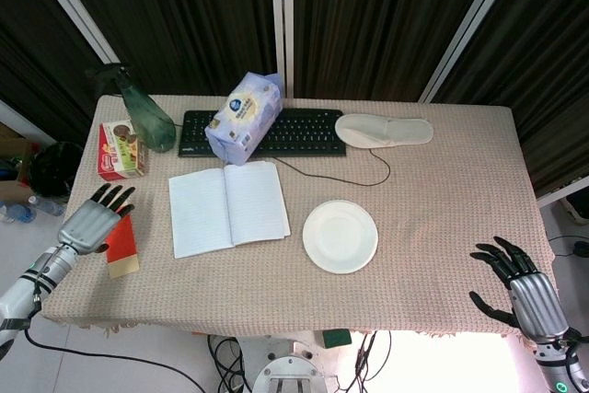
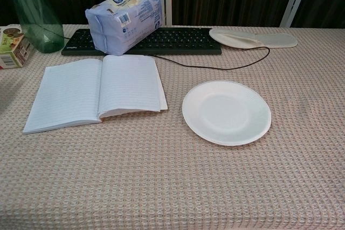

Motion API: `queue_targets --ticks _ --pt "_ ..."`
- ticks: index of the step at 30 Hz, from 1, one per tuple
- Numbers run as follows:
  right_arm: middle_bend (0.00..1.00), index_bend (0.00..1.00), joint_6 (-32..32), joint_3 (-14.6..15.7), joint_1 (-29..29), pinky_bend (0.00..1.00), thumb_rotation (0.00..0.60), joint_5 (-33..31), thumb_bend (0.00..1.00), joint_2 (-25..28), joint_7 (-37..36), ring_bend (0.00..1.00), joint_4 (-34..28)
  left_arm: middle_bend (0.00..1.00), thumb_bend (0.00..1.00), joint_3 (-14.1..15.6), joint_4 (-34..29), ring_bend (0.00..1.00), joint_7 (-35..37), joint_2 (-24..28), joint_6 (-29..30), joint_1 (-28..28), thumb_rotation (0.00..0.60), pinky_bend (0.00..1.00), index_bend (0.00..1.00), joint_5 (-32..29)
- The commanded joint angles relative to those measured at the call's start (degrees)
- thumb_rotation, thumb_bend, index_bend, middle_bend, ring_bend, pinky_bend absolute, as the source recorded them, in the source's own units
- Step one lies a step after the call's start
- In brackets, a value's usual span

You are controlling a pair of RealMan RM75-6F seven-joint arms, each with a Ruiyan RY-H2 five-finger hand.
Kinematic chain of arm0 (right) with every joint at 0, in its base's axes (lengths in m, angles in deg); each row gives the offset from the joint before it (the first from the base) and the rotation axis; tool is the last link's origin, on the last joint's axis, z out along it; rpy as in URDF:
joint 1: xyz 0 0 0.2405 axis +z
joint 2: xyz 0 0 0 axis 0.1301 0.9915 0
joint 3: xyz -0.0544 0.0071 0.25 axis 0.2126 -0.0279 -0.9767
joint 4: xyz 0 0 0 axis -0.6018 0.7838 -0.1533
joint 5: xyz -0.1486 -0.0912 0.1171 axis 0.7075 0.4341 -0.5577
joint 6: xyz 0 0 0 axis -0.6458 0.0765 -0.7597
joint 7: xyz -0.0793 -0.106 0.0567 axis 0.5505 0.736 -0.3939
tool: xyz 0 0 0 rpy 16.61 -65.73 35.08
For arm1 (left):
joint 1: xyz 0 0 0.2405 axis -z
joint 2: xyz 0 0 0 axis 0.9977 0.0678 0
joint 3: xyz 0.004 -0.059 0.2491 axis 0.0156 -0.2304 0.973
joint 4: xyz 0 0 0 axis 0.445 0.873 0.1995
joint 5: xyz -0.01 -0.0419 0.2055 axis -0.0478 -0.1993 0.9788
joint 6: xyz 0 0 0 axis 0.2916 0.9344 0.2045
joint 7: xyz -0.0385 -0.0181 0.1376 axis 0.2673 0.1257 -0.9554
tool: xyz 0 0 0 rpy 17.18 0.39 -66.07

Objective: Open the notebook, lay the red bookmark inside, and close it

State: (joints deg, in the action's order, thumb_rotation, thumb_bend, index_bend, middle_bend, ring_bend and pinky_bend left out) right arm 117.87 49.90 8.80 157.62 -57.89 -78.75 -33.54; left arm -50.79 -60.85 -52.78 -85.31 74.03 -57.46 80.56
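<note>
Left hand [image 1: 89,222]: fingers spread, holding nothing, at the counter's [image 1: 442,190] left edge, overlapping the red bookmark [image 1: 121,244] lying there. Right hand [image 1: 520,287]: fingers apart, empty, off the near right corner. Notebook [image 1: 228,206]: open, flat, right of bookmark. Plate [image 1: 340,236]: right of notebook. Keyboard [image 1: 304,132]: behind notebook.

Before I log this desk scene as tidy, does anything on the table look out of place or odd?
Yes. A white slipper lies on the table at the right end of the keyboard, odd among desk things. A tissue pack rests tilted on the keyboard's left part, covering keys. The red bookmark lies near the table's left edge, outside the open notebook.
</note>
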Motion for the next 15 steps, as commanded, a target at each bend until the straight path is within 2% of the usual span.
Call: queue_targets --ticks 1,8,15 --pt "0.21 0.3 0.06 0.06 -0.08 0.19 0.6 0.04 0.21 0.0 0.14 0.1 -0.17 0.0 0.05 0.31 2.61 0.01 2.61 -1.97 -0.14 -0.69 0.6 0.08 0.2 0.64" --pt "0.21 0.3 0.3 0.28 -0.46 0.19 0.6 0.11 0.21 0.0 0.92 0.1 -0.71 0.0 0.05 0.57 7.94 0.01 4.9 -4.89 0.06 -1.74 0.6 0.08 0.2 1.55" --pt "0.21 0.3 0.19 0.36 -0.49 0.19 0.6 0.4 0.21 -0.09 1.97 0.1 -1.51 0.0 0.05 0.69 10.23 0.01 6.13 -4.52 1.11 -2.63 0.6 0.08 0.2 2.26"
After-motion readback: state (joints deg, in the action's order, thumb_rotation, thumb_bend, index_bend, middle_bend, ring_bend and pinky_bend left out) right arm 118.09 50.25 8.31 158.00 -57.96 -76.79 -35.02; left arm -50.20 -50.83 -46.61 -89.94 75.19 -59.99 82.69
